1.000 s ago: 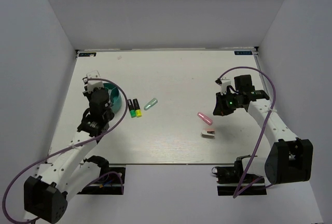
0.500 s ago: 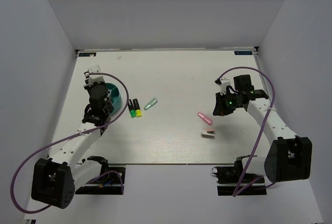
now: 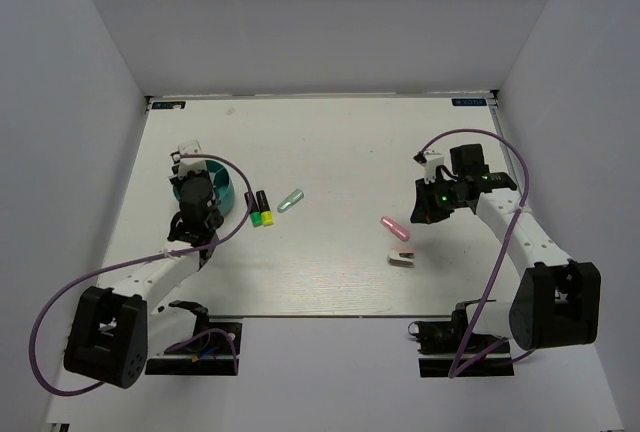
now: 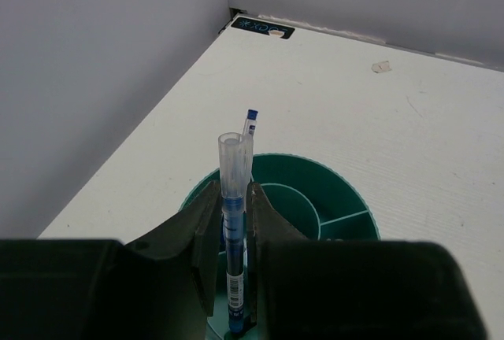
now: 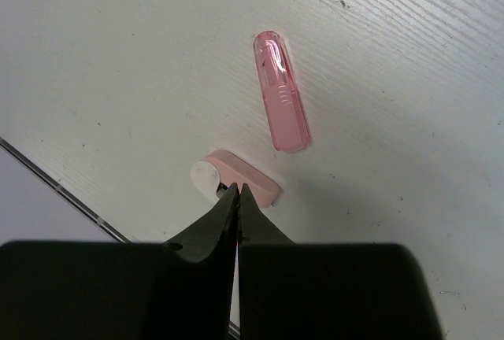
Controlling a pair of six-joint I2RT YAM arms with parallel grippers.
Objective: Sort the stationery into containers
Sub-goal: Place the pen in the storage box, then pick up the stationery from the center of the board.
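Fig.: pen drop-off, left side. Over the last sec. my left arm has swung in, so the left end effector (image 4: 233, 198) now hangs over the teal holder (image 4: 291, 175) instead of beside it. It is clamped on a blue pen (image 4: 233, 175), held upright with the lower end already inside the rim. A second pen (image 4: 250, 120) stands in the holder just behind. I read this as the insert nearly done; release is what remains.

The right arm has barely moved. The right end effector (image 5: 238, 190) has its jaws pressed together, empty, tips in the air behind the pink-and-white block (image 5: 244, 175). The pink marker (image 5: 280, 92) lies just beyond.

Room: the holder sits close to the left wall (image 3: 90, 152), so I would retreat up or rightward. The black markers (image 3: 260, 210) and green marker (image 3: 290, 200) lie just right of it. The block is near the desk (image 3: 350, 142) front edge; little margin there.
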